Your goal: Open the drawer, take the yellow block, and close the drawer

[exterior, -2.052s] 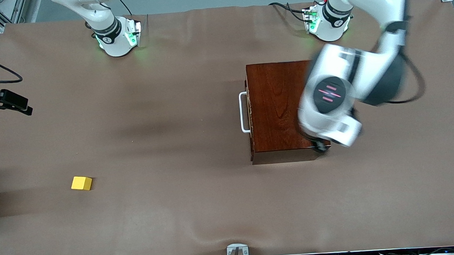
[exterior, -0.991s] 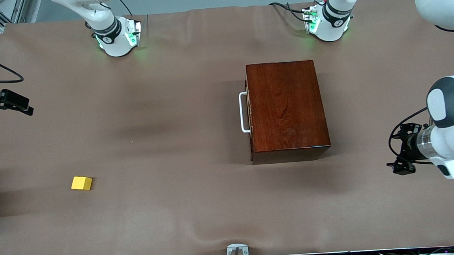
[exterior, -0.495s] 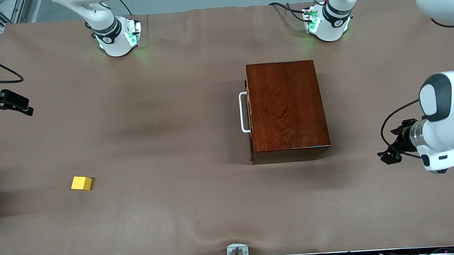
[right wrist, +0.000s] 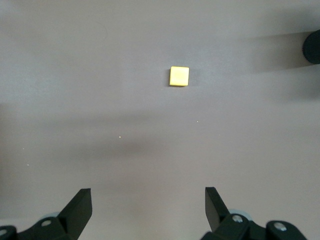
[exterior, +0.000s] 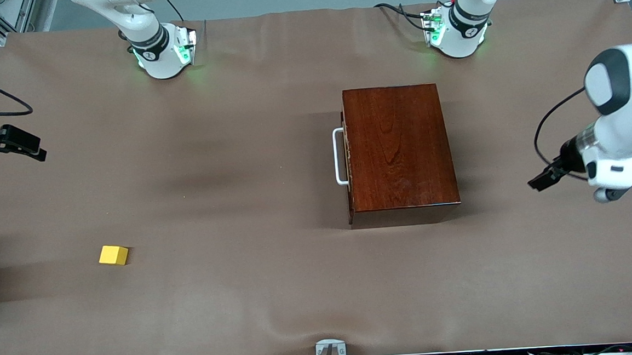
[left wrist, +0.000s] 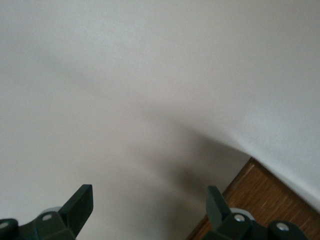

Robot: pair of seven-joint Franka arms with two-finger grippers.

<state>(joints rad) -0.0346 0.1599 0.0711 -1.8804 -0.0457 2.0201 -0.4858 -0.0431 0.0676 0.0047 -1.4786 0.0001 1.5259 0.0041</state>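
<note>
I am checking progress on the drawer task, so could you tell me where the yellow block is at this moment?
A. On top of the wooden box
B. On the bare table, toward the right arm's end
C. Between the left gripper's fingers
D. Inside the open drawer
B: the yellow block lies alone on the table toward the right arm's end, well apart from the shut drawer.

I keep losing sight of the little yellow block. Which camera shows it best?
The right wrist view: the yellow block lies alone on the bare cloth, filling more of the picture and seen square from above. The front view shows it smaller, near the right arm's end of the table. The left wrist view does not show it.
</note>
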